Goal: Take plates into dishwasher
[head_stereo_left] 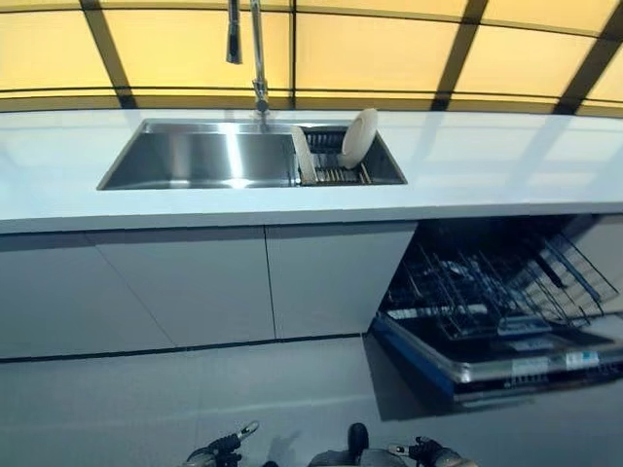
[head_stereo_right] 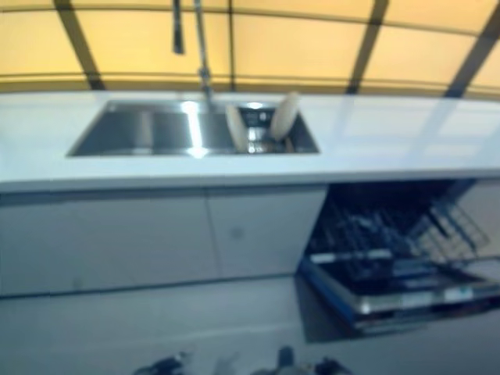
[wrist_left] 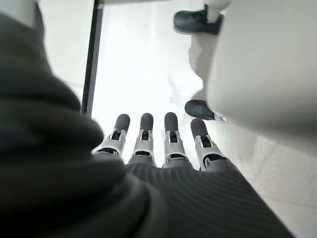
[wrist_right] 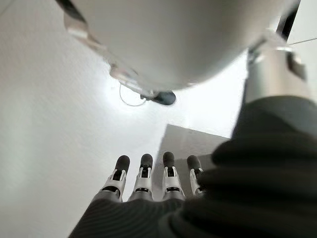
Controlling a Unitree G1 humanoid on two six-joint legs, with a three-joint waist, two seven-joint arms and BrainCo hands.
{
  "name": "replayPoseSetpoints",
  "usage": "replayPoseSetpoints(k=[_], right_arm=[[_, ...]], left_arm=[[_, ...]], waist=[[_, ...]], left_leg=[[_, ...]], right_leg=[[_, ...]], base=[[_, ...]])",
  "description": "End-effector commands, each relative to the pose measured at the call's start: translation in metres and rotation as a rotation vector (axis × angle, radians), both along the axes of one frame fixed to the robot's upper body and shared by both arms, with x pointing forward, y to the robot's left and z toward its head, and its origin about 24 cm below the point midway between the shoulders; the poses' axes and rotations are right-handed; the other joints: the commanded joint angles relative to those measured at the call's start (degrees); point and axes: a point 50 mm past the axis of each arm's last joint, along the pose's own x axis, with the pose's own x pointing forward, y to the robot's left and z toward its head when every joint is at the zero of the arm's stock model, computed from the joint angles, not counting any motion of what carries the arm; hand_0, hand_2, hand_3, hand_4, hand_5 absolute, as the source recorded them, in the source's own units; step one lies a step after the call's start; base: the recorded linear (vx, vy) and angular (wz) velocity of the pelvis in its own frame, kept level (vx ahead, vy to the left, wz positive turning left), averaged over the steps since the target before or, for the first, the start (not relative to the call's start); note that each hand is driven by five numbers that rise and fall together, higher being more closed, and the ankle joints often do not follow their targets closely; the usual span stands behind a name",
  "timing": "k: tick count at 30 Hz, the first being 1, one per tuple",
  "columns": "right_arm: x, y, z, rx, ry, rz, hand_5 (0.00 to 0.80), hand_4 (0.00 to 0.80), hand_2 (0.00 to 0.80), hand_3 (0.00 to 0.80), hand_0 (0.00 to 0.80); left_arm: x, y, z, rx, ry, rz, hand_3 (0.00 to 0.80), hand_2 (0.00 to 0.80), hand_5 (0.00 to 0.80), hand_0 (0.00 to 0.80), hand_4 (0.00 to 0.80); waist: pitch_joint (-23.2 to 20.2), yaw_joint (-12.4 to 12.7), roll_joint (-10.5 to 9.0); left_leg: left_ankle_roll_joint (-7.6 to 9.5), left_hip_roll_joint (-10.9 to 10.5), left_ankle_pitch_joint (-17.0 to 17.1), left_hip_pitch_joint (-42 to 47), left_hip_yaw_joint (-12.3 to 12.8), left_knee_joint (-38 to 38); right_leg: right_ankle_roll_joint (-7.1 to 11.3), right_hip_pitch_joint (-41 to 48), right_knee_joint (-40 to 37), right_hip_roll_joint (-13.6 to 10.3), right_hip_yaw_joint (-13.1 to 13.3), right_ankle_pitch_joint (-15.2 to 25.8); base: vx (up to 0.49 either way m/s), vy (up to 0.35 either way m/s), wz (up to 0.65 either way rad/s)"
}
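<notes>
Nearest you, at the bottom edge of the left eye view, both hands hang low over the floor — the left hand left of centre, the right hand right of centre. Each wrist view shows its own fingers straight and spread loosely, with nothing between them; the right hand's fingers read the same, empty and relaxed.

Further out, at the right of the frame, the dishwasher stands open with its wire rack pulled forward and no plates that you can make out in it.

Farthest, in the upper middle of the frame, the sink is set into the white counter, and in its right-hand section a drying rack holds two plates on edge — one leaning at the rack's left end, the other tilted at the back right.

So the plates lie up and ahead of both hands, well apart from them. They stand nearly midway between the two, so neither hand is plainly closer; I judge the right arm better placed, since the dishwasher is on its side.
</notes>
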Motion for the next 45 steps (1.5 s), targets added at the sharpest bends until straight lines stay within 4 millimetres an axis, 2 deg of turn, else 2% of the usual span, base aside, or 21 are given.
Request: replayPoseSetpoints(k=[1,4,8,11,14,16,17,18,19,20,21,22,23,24,25,26,28,31,36,39,45], right_arm=[[0.017,-0.013,0.007,-0.024,-0.018,0.064,0.000,0.000,0.000,0.000,0.000],[0.019,-0.017,0.008,-0.034,-0.011,0.113,0.000,0.000,0.000,0.000,0.000],[0.023,-0.012,0.009,-0.023,-0.023,0.162,0.000,0.000,0.000,0.000,0.000],[0.039,0.007,0.011,0.065,-0.083,0.353,0.000,0.000,0.000,0.000,0.000],[0.065,0.032,0.023,0.149,-0.168,0.676,0.000,0.000,0.000,0.000,0.000],[0.095,0.051,0.045,0.227,-0.221,0.897,0.000,0.000,0.000,0.000,0.000],[0.111,0.063,0.061,0.262,-0.257,0.996,0.000,0.000,0.000,0.000,0.000],[0.119,0.068,0.070,0.272,-0.275,1.025,0.000,0.000,0.000,0.000,0.000],[0.134,0.077,0.092,0.309,-0.325,1.116,0.000,0.000,0.000,0.000,0.000],[0.141,0.088,0.114,0.406,-0.355,1.155,0.000,0.000,0.000,0.000,0.000],[0.144,0.095,0.130,0.485,-0.383,1.171,0.000,0.000,0.000,0.000,0.000],[0.145,0.098,0.135,0.502,-0.391,1.178,0.000,0.000,0.000,0.000,0.000],[0.147,0.107,0.148,0.576,-0.447,1.183,0.000,0.000,0.000,0.000,0.000],[0.149,0.114,0.156,0.606,-0.480,1.184,0.000,0.000,0.000,0.000,0.000],[0.151,0.119,0.167,0.649,-0.508,1.179,0.000,0.000,0.000,0.000,0.000],[0.156,0.119,0.176,0.708,-0.521,1.163,0.000,0.000,0.000,0.000,0.000],[0.155,0.128,0.196,0.874,-0.549,1.143,0.000,0.000,0.000,0.000,0.000],[0.155,0.141,0.225,1.092,-0.594,1.104,0.000,0.000,0.000,0.000,0.000],[0.158,0.154,0.257,1.258,-0.722,1.069,0.000,0.000,0.000,0.000,0.000],[0.168,0.145,0.270,1.253,-0.815,0.999,0.000,0.000,0.000,0.000,0.000],[0.186,0.114,0.294,1.279,-0.985,0.830,0.000,0.000,0.000,0.000,0.000]], left_arm=[[0.013,-0.018,0.001,-0.073,-0.014,-0.170,0.000,0.000,0.000,0.000,0.000],[0.009,-0.017,0.001,-0.087,-0.007,-0.204,0.000,0.000,0.000,0.000,0.000],[0.004,-0.020,-0.001,-0.098,0.022,-0.256,0.000,0.000,0.000,0.000,0.000],[0.002,-0.018,-0.001,-0.079,0.043,-0.302,0.000,0.000,0.000,0.000,0.000],[0.008,-0.012,0.001,-0.043,0.048,-0.346,0.000,0.000,0.000,0.000,0.000],[0.013,-0.001,0.004,-0.009,0.035,-0.301,0.000,0.000,0.000,0.000,0.000],[0.016,0.005,0.006,0.007,0.022,-0.257,0.000,0.000,0.000,0.000,0.000],[0.017,0.008,0.007,0.009,0.014,-0.237,0.000,0.000,0.000,0.000,0.000],[0.022,0.011,0.009,-0.006,-0.033,-0.145,0.000,0.000,0.000,0.000,0.000],[0.027,0.012,0.012,-0.002,-0.091,-0.100,0.000,0.000,0.000,0.000,0.000],[0.029,0.014,0.013,0.006,-0.112,-0.092,0.000,0.000,0.000,0.000,0.000],[0.029,0.014,0.014,0.005,-0.115,-0.089,0.000,0.000,0.000,0.000,0.000],[0.028,0.014,0.014,0.022,-0.135,-0.077,0.000,0.000,0.000,0.000,0.000],[0.029,0.017,0.015,0.034,-0.143,-0.089,0.000,0.000,0.000,0.000,0.000],[0.030,0.018,0.016,0.047,-0.133,-0.110,0.000,0.000,0.000,0.000,0.000],[0.030,0.019,0.015,0.053,-0.128,-0.105,0.000,0.000,0.000,0.000,0.000],[0.034,0.018,0.017,0.056,-0.139,-0.098,0.000,0.000,0.000,0.000,0.000],[0.037,0.015,0.018,0.045,-0.134,-0.124,0.000,0.000,0.000,0.000,0.000],[0.026,0.009,0.014,0.017,-0.120,-0.179,0.000,0.000,0.000,0.000,0.000],[0.021,0.007,0.012,0.015,-0.108,-0.192,0.000,0.000,0.000,0.000,0.000],[0.016,0.015,0.012,0.026,-0.097,-0.178,0.000,0.000,0.000,0.000,0.000]], waist=[[1.07,1.40,-0.24],[0.45,1.36,0.65],[0.38,1.50,1.71],[0.65,1.52,2.16],[1.01,1.96,1.98],[1.52,2.42,0.63],[1.64,2.81,-0.29],[1.85,3.08,-0.88],[2.78,3.77,-1.73],[4.01,5.01,-2.82],[4.50,5.62,-2.47],[4.56,5.91,-1.79],[4.94,7.03,-0.51],[5.03,8.03,0.86],[5.34,8.95,-0.02],[4.63,8.71,-0.48],[2.94,8.04,-0.69],[1.45,8.38,-1.08],[0.29,9.16,-2.17],[0.10,9.29,-2.76],[0.01,8.72,-2.91]], left_leg=[[0.71,0.12,-3.97,1.12,1.78,5.97],[-0.19,0.77,-3.03,2.11,1.73,3.13],[-0.38,0.85,-2.63,3.16,1.37,1.30],[-0.17,0.84,-2.70,4.21,1.15,0.23],[-0.29,1.04,-3.57,3.90,0.88,2.08],[-1.26,1.61,-6.10,3.04,1.17,8.23],[-2.04,2.30,-4.90,1.65,1.43,13.11],[-2.43,2.50,-2.56,-0.20,1.67,17.79],[-2.94,3.09,1.95,-6.44,1.65,28.99],[-3.05,1.68,6.23,-13.91,1.01,37.34],[-3.26,1.51,6.67,-16.38,1.77,35.58],[-3.73,1.90,7.19,-16.60,2.55,31.69],[-4.33,2.95,8.06,-15.65,5.21,20.65],[-5.28,4.54,12.22,-17.27,6.09,12.38],[-4.81,3.51,10.98,-17.40,3.94,12.50],[-3.47,1.99,7.81,-16.06,4.60,11.43],[-2.42,1.17,6.25,-12.60,5.01,8.07],[-1.96,0.71,4.93,-10.92,4.48,7.10],[-1.03,0.28,3.27,-11.38,4.86,8.53],[-0.97,0.63,2.17,-12.03,5.26,10.02],[-1.33,1.68,1.22,-11.81,5.44,11.04]], right_leg=[[0.38,-0.35,-2.09,-0.71,-0.17,5.94],[0.29,0.31,-2.53,-0.93,-1.36,5.11],[0.63,0.77,-2.10,-1.51,-2.15,4.36],[1.10,0.58,-0.40,-1.98,-2.26,3.39],[1.02,-0.32,2.51,-2.27,-2.98,1.83],[0.03,-0.44,4.01,-2.76,-4.06,0.66],[-0.99,0.19,3.74,-2.69,-4.97,0.49],[-1.65,0.82,3.37,-2.76,-5.35,0.36],[-3.19,2.38,2.73,-2.48,-6.05,-0.19],[-4.35,4.15,2.27,-2.81,-5.71,-0.51],[-4.35,5.59,2.23,-2.19,-5.02,-1.38],[-3.98,6.47,2.08,-1.64,-4.81,-1.91],[-2.41,9.10,1.37,-1.10,-4.57,-2.86],[-1.67,11.59,0.69,-0.03,-4.17,-3.75],[-1.04,12.68,0.69,-1.22,-2.49,-4.15],[-0.68,12.90,0.53,-1.76,-2.66,-4.85],[0.08,11.82,1.18,-2.50,-2.87,-4.64],[0.49,11.41,0.57,-3.55,-3.66,-3.81],[0.85,11.98,-0.75,-3.88,-3.37,-3.56],[1.29,12.19,-1.08,-4.16,-3.03,-3.54],[1.94,13.11,-1.73,-4.25,-2.38,-3.49]], base=[[0.162,-0.017,0.41],[0.126,0.023,0.07],[0.136,0.047,-0.02],[0.152,0.025,-0.03],[0.071,-0.035,-0.01],[0.035,-0.093,0.00],[-0.005,-0.093,-0.02],[-0.029,-0.124,-0.04],[-0.008,-0.106,-0.15],[0.078,-0.016,-0.26],[0.131,0.086,-0.32],[0.267,0.246,-0.33],[0.300,0.283,-0.21],[0.296,0.275,-0.20],[0.192,0.192,-0.13],[0.147,0.168,-0.50],[0.156,0.193,-0.69],[0.136,0.108,0.04],[0.089,0.009,0.07],[0.050,-0.050,0.04],[0.066,-0.033,-0.02]])
